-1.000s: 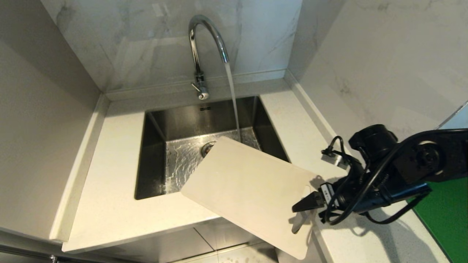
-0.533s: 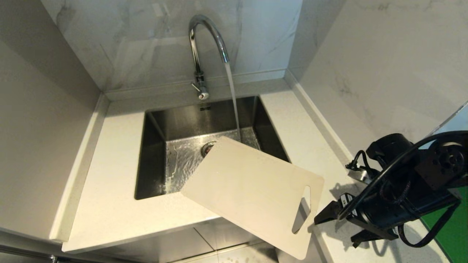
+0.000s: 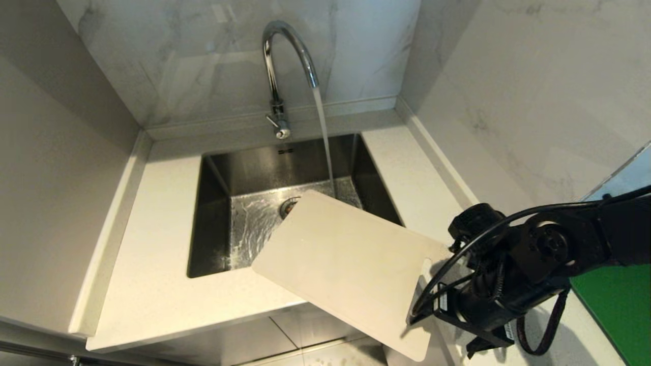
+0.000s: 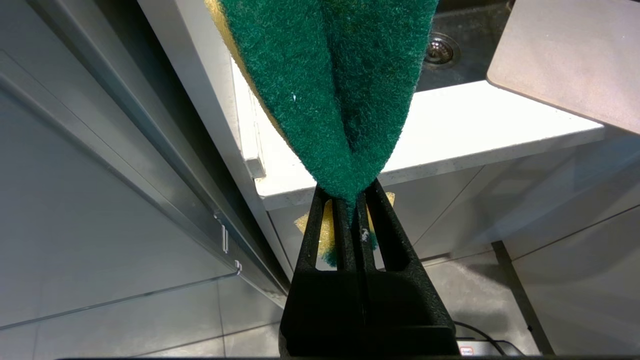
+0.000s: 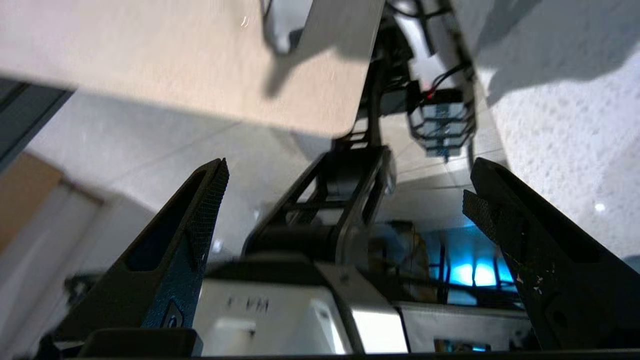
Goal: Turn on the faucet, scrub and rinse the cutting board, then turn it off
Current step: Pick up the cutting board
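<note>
Cutting board [image 3: 351, 264] overhanging sink [image 3: 213, 223], right claw [image 5: 345, 195] spread apart beside its slotted end.

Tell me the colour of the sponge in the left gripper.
Dark green scrub face over a yellow layer; the sponge shows best in the left wrist view.

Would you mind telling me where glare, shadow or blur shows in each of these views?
Head view: glare streaks the chrome faucet, and the right gripper shadows the cutting board near its slot. Left wrist view: the sponge, close up, is sharp; the cabinets are dim. Right wrist view: the cutting board's top face and the floor look soft.
</note>
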